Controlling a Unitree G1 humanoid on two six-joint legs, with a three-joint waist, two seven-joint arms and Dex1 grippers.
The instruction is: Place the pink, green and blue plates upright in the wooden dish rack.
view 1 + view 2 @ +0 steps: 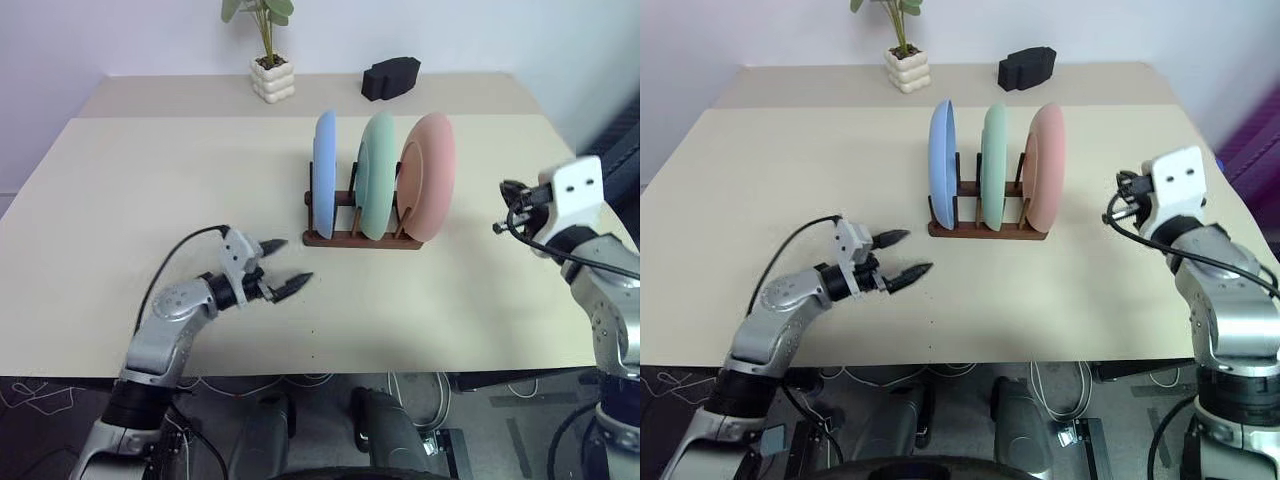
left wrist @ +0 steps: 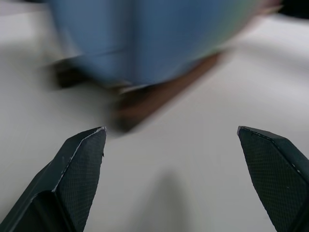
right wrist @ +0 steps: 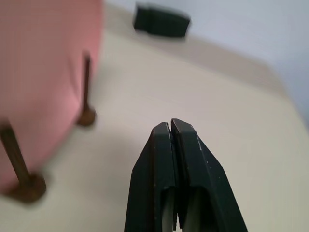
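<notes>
Left gripper (image 1: 284, 266) jaws wide, empty, over beige table (image 1: 150, 200); light blue plate (image 1: 324, 172), mint green plate (image 1: 376, 175), pastel pink plate (image 1: 430, 176) upright in dark-brown wooden rack (image 1: 360, 238) just ahead. Right gripper (image 3: 172, 126) pressed closed, empty, beside pink plate.

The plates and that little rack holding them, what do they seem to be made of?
The blue plate, green plate and pink plate look like matte plastic or glazed ceramic: flat pastel colour with no sharp glare, so the look leaves it open. The rack looks like dark-stained wood: brown rails and thin round pegs with a dull finish.
</notes>
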